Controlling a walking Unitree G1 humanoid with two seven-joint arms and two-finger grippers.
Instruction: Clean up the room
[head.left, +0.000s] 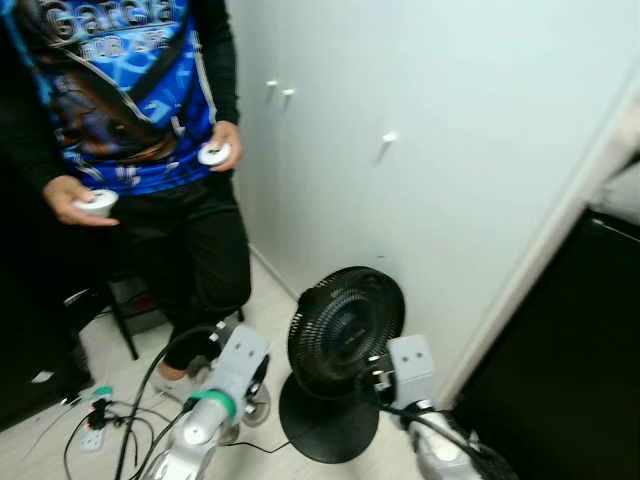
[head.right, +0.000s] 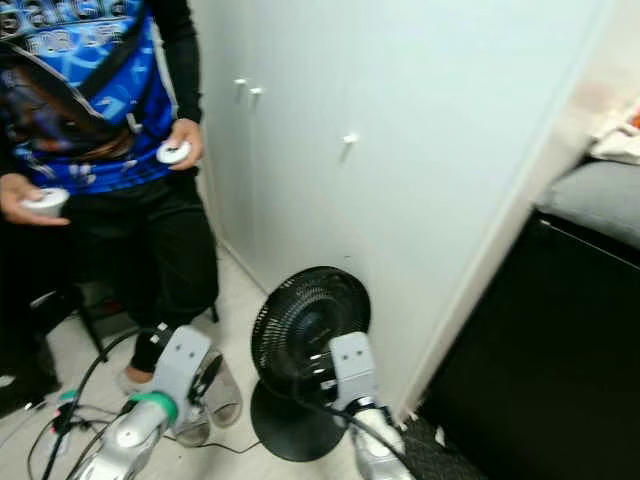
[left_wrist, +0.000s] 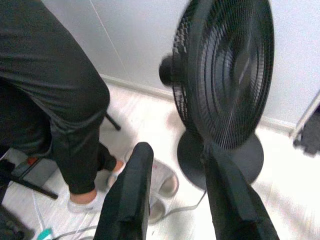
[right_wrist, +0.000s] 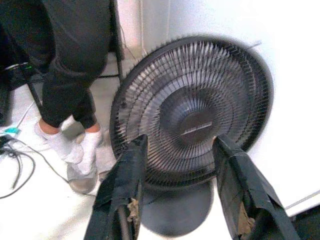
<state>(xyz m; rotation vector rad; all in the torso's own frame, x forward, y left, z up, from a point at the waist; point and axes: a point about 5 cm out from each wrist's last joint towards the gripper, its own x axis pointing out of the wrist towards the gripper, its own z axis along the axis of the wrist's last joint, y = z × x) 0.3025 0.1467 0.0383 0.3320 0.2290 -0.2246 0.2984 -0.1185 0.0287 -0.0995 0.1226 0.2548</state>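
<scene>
before the black fan (right_wrist: 192, 117), both claws (right_wrist: 182, 187) (left_wrist: 175, 200) spread; shirt (head.left: 110, 60) reads "garcia".

Person (head.left: 150, 150) in blue/black shirt, sitting left w/ a white controller (head.left: 213, 154) in each hand. White cabinet doors (head.left: 420, 150) behind. Cables + power strip (head.left: 92, 437) on floor (bottom left).

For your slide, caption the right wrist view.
Open right gripper faces a black floor fan beside a person's legs.
</scene>
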